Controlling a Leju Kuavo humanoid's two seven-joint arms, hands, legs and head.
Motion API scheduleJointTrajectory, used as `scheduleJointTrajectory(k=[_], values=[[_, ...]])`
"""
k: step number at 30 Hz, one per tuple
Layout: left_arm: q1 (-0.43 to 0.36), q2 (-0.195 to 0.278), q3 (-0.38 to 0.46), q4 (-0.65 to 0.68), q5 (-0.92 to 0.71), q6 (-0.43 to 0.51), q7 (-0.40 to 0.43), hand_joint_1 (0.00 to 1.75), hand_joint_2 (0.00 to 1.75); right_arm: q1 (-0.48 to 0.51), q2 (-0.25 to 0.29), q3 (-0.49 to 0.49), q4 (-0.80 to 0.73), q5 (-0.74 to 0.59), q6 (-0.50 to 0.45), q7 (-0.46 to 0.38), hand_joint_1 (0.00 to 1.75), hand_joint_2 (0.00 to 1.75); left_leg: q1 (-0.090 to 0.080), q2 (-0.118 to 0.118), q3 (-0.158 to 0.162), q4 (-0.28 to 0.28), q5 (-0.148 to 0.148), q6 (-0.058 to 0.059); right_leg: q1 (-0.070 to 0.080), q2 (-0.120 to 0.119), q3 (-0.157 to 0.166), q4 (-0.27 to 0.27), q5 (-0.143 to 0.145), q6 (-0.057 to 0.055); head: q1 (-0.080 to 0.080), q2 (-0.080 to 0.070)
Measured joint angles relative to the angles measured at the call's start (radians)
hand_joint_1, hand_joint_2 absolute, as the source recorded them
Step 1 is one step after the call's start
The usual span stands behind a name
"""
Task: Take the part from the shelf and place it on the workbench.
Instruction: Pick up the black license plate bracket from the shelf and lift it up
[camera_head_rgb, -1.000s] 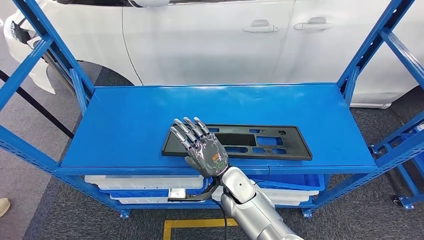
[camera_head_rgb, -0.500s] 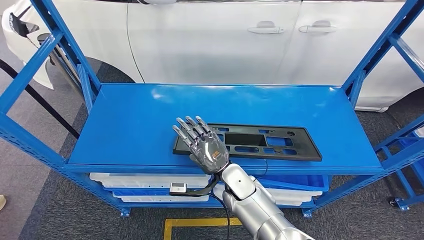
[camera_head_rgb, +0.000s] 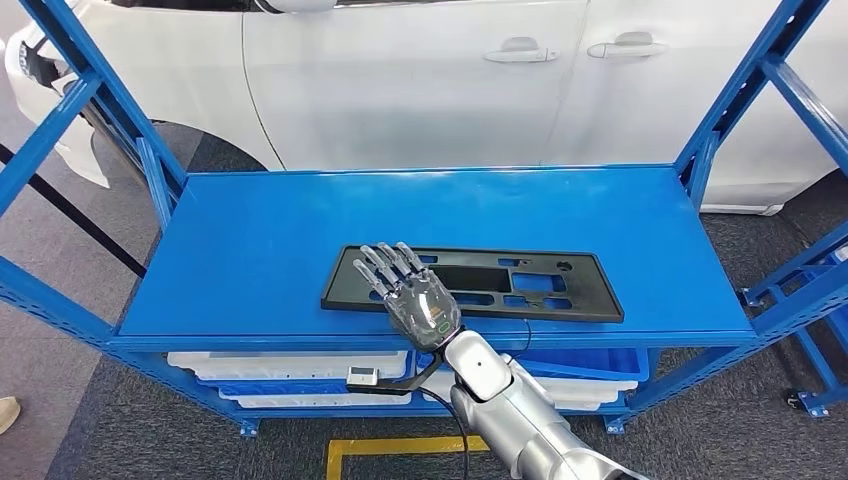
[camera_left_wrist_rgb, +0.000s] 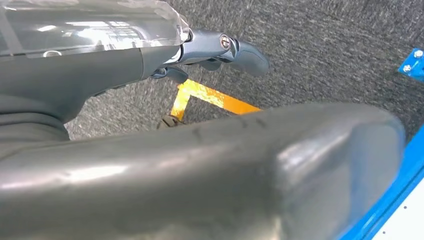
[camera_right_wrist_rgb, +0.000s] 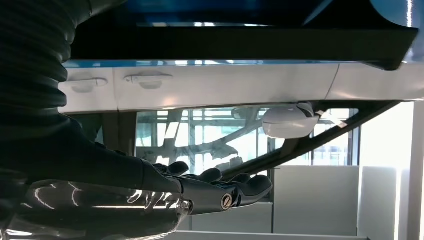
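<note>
The part is a flat black plastic panel (camera_head_rgb: 540, 285) with several cut-outs, lying lengthwise near the front edge of the blue shelf (camera_head_rgb: 250, 240). My right hand (camera_head_rgb: 412, 295) hovers over the panel's left portion, palm down, fingers spread and holding nothing. In the right wrist view the hand (camera_right_wrist_rgb: 150, 195) is stretched out flat, with a clear gap between it and the dark panel (camera_right_wrist_rgb: 240, 42). My left hand (camera_left_wrist_rgb: 220, 47) hangs beside the shelf over grey carpet, fingers loosely extended and holding nothing.
Blue shelf uprights (camera_head_rgb: 730, 110) rise at both sides. A white car (camera_head_rgb: 420, 80) stands close behind the shelf. White and blue bins (camera_head_rgb: 290, 365) sit on the level below. Yellow floor tape (camera_head_rgb: 390, 447) marks the carpet in front.
The camera swayed sideways and back. My right hand has shifted a little to the right along the panel and lower toward it. The panel has stayed put on the shelf.
</note>
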Motion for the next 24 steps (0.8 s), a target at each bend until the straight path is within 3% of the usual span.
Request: scheduleJointTrajectory(k=[2, 4, 7, 9, 12, 13, 14, 15, 17, 19, 23, 24], values=[[-0.001, 0.002, -0.004, 0.0, -0.002, -0.001, 0.0, 0.0, 0.0, -0.015, -0.005, 0.002, 0.017, 0.005, 0.0, 0.012, 0.0, 1.75, -0.001, 0.0, 0.062, -0.135, 0.069, 0.006, 0.001, 0.002, 0.001, 0.003, -0.003, 0.004, 0.0, 0.0], [-0.003, 0.004, -0.009, 0.0, -0.004, -0.002, -0.001, 0.0, 0.0, -0.034, -0.01, 0.004, 0.037, 0.007, 0.0, 0.02, 0.0, 1.75, -0.004, -0.001, 0.104, -0.228, 0.097, 0.019, 0.005, 0.003, -0.001, 0.007, -0.005, 0.014, 0.0, 0.0], [-0.003, 0.004, -0.015, 0.0, -0.003, -0.002, 0.0, 0.0, 0.0, -0.048, -0.019, 0.004, 0.062, 0.006, 0.0, 0.025, 0.0, 1.75, -0.006, -0.002, 0.11, -0.245, 0.099, 0.039, 0.005, 0.003, -0.001, 0.006, -0.004, 0.031, 0.0, 0.0], [-0.004, 0.004, -0.017, 0.0, -0.003, -0.002, 0.0, 0.0, 0.0, -0.054, -0.025, 0.004, 0.072, 0.009, 0.0, 0.034, 0.0, 1.75, -0.001, -0.001, 0.113, -0.251, 0.104, 0.051, 0.004, 0.003, -0.014, 0.038, -0.028, 0.042, 0.0, 0.0], [-0.005, 0.004, -0.02, 0.0, -0.002, -0.002, 0.0, 0.0, 0.0, -0.064, -0.036, 0.015, 0.096, 0.022, 0.0, 0.105, 0.0, 1.75, -0.002, 0.001, 0.112, -0.254, 0.105, 0.062, 0.0, 0.003, -0.098, 0.216, -0.117, 0.051, 0.0, 0.0], [-0.005, 0.004, -0.021, 0.0, -0.002, -0.003, 0.0, 0.0, 0.0, -0.069, -0.04, 0.029, 0.113, 0.025, 0.0, 0.15, 0.0, 1.75, -0.003, 0.001, 0.112, -0.253, 0.105, 0.063, -0.001, 0.003, -0.125, 0.269, -0.132, 0.053, 0.0, 0.0], [-0.004, 0.004, -0.021, 0.0, -0.001, -0.003, 0.0, 0.0, 0.0, -0.078, -0.044, 0.051, 0.133, 0.026, 0.0, 0.202, 0.0, 1.75, -0.004, 0.001, 0.112, -0.253, 0.105, 0.063, -0.002, 0.003, -0.136, 0.288, -0.129, 0.053, 0.0, 0.0], [-0.004, 0.004, -0.021, 0.0, -0.001, -0.002, 0.0, 0.0, 0.0, -0.092, -0.047, 0.078, 0.156, 0.027, 0.001, 0.255, 0.0, 1.75, -0.004, 0.001, 0.112, -0.251, 0.104, 0.062, -0.003, 0.003, -0.128, 0.268, -0.106, 0.053, 0.0, 0.0], [-0.006, 0.004, -0.022, 0.0, 0.001, 0.0, 0.001, 0.0, 0.0, -0.132, -0.051, 0.138, 0.21, 0.028, 0.007, 0.342, 0.0, 1.75, -0.004, 0.0, 0.114, -0.248, 0.101, 0.059, -0.002, 0.002, -0.067, 0.14, -0.039, 0.047, 0.0, 0.0], [-0.008, 0.003, -0.022, 0.0, 0.003, 0.001, 0.001, 0.0, 0.0, -0.171, -0.055, 0.183, 0.261, 0.028, 0.021, 0.391, 0.05, 1.75, -0.007, 0.0, 0.113, -0.242, 0.097, 0.05, 0.0, 0.002, -0.017, 0.034, -0.004, 0.038, 0.0, 0.0], [-0.007, 0.003, -0.023, 0.0, 0.007, 0.002, 0.001, 0.0, 0.0, -0.219, -0.071, 0.201, 0.319, 0.028, 0.061, 0.429, 1.73, 1.75, -0.006, -0.001, 0.112, -0.238, 0.091, 0.028, 0.003, 0.001, -0.003, 0.003, 0.002, 0.018, 0.0, 0.0], [-0.006, 0.004, -0.023, 0.0, 0.008, 0.002, 0.001, 0.0, 0.0, -0.229, -0.076, 0.201, 0.33, 0.027, 0.075, 0.436, 1.75, 1.75, -0.005, -0.001, 0.104, -0.219, 0.077, 0.023, 0.0, 0.0, -0.001, -0.001, 0.005, 0.012, 0.0, 0.0]])
